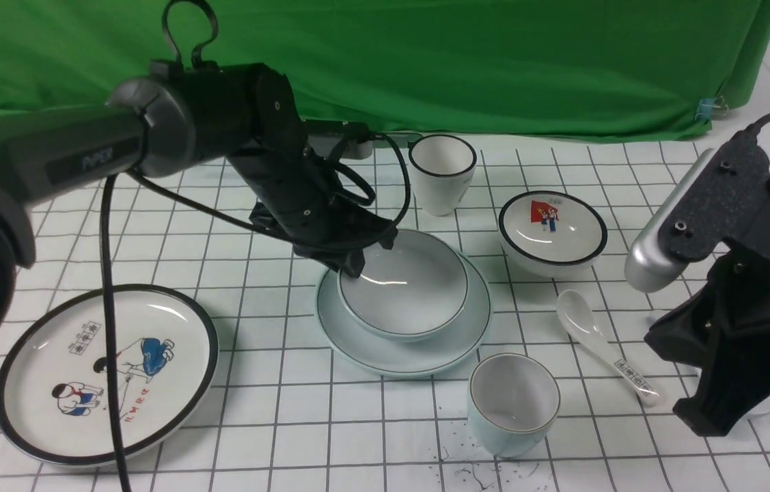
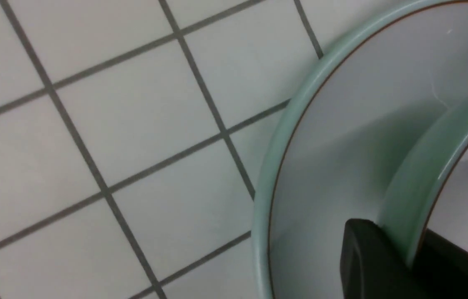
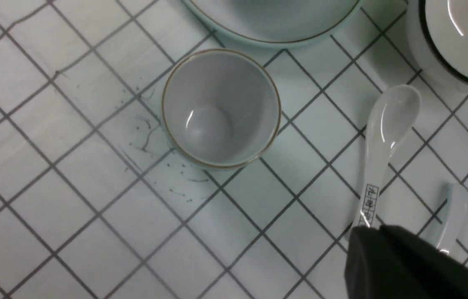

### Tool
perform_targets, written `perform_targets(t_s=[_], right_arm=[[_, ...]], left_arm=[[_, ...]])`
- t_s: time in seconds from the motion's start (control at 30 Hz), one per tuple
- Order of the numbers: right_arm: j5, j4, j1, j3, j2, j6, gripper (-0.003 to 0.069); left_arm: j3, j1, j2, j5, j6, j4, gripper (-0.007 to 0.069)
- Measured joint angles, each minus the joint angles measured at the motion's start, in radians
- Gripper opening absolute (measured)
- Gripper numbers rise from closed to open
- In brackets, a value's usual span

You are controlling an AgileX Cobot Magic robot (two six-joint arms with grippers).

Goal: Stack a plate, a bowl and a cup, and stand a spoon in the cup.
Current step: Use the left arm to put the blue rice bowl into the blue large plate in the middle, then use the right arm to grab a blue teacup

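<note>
The pale blue-green bowl (image 1: 412,287) sits in the matching plate (image 1: 385,355) at the table's middle. My left gripper (image 1: 352,263) is shut on the bowl's left rim. In the left wrist view one finger (image 2: 362,257) is outside the bowl's wall (image 2: 420,174) and the other is inside, over the plate (image 2: 321,166). The pale cup (image 1: 513,403) stands upright and empty in front of the plate, also in the right wrist view (image 3: 221,108). My right gripper (image 3: 377,230) is shut and empty, to the right of the cup. The plain spoon's handle (image 3: 453,216) shows beside it.
A white spoon with a printed label (image 1: 607,348) lies between the cup and my right arm. A black-rimmed cartoon plate (image 1: 106,372) lies front left. A small flag-picture bowl (image 1: 552,229) and a tall black-rimmed white cup (image 1: 442,171) stand behind. A green backdrop closes the far side.
</note>
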State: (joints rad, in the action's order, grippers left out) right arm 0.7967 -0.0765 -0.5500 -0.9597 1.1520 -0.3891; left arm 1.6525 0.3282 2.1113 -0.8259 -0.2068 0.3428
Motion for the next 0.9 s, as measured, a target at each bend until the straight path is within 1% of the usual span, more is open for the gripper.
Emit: perform_targets(t_s=[0.07, 0.13, 0.2, 0.23, 0.27, 0.3, 0.37, 0.4, 0.43, 0.47, 0.5, 0.57, 0.6, 0.63, 0.67, 0.73, 0.77, 0.8, 0.87, 0.9], right_arm=[[0.000, 0.000, 0.000, 0.000, 0.017, 0.000, 0.0067], [0.000, 0.000, 0.000, 0.000, 0.035, 0.000, 0.0092], [0.001, 0.000, 0.000, -0.007, 0.057, 0.004, 0.0172], [0.002, 0.000, 0.000, -0.008, 0.059, 0.006, 0.0181], [0.003, 0.000, 0.000, -0.018, 0.071, 0.018, 0.0232], [0.003, 0.000, 0.000, -0.034, 0.088, 0.033, 0.0307], [0.011, 0.000, 0.000, -0.063, 0.114, 0.051, 0.0399], [0.013, 0.000, 0.000, -0.070, 0.121, 0.056, 0.0416], [0.022, 0.000, 0.000, -0.101, 0.151, 0.070, 0.0476], [0.022, 0.000, 0.000, -0.124, 0.177, 0.080, 0.0506], [0.022, 0.000, 0.000, -0.143, 0.200, 0.084, 0.0521], [0.024, 0.000, 0.000, -0.167, 0.240, 0.086, 0.0533], [0.024, 0.000, 0.000, -0.182, 0.262, 0.088, 0.0536], [0.023, 0.000, -0.001, -0.198, 0.299, 0.090, 0.0539], [0.023, 0.000, -0.001, -0.200, 0.305, 0.092, 0.0539], [0.018, 0.000, -0.002, -0.213, 0.376, 0.096, 0.0540], [0.018, 0.000, -0.003, -0.213, 0.386, 0.098, 0.0540], [0.011, 0.000, -0.004, -0.214, 0.423, 0.100, 0.0540], [0.001, -0.001, -0.004, -0.214, 0.458, 0.100, 0.0540], [-0.007, -0.001, -0.005, -0.214, 0.475, 0.100, 0.0540]], left_arm=[[0.000, 0.000, 0.000, -0.001, 0.001, -0.001, 0.0052], [0.005, 0.000, -0.002, -0.006, 0.002, -0.004, 0.0101], [0.024, 0.000, -0.014, -0.027, 0.009, -0.025, 0.0207], [0.030, 0.000, -0.015, -0.029, 0.011, -0.030, 0.0216], [0.048, 0.000, -0.024, -0.039, 0.019, -0.049, 0.0262], [0.076, 0.000, -0.040, -0.063, 0.031, -0.078, 0.0316], [0.124, 0.000, -0.070, -0.103, 0.049, -0.135, 0.0395], [0.135, 0.000, -0.079, -0.113, 0.053, -0.147, 0.0408], [0.174, 0.000, -0.118, -0.150, 0.073, -0.201, 0.0446], [0.197, 0.000, -0.153, -0.176, 0.089, -0.241, 0.0457], [0.208, 0.001, -0.187, -0.200, 0.102, -0.286, 0.0459], [0.211, 0.005, -0.238, -0.240, 0.124, -0.358, 0.0443], [0.208, 0.008, -0.275, -0.258, 0.132, -0.389, 0.0419], [0.193, 0.009, -0.322, -0.277, 0.144, -0.431, 0.0378], [0.189, 0.009, -0.338, -0.281, 0.148, -0.435, 0.0370], [0.110, 0.009, -0.445, -0.278, 0.159, -0.460, 0.0236], [0.093, 0.010, -0.462, -0.275, 0.162, -0.461, 0.0216], [0.019, 0.010, -0.528, -0.249, 0.172, -0.461, 0.0132], [-0.069, 0.010, -0.601, -0.211, 0.179, -0.453, 0.0046], [-0.129, 0.010, -0.633, -0.190, 0.180, -0.442, 0.0017]])
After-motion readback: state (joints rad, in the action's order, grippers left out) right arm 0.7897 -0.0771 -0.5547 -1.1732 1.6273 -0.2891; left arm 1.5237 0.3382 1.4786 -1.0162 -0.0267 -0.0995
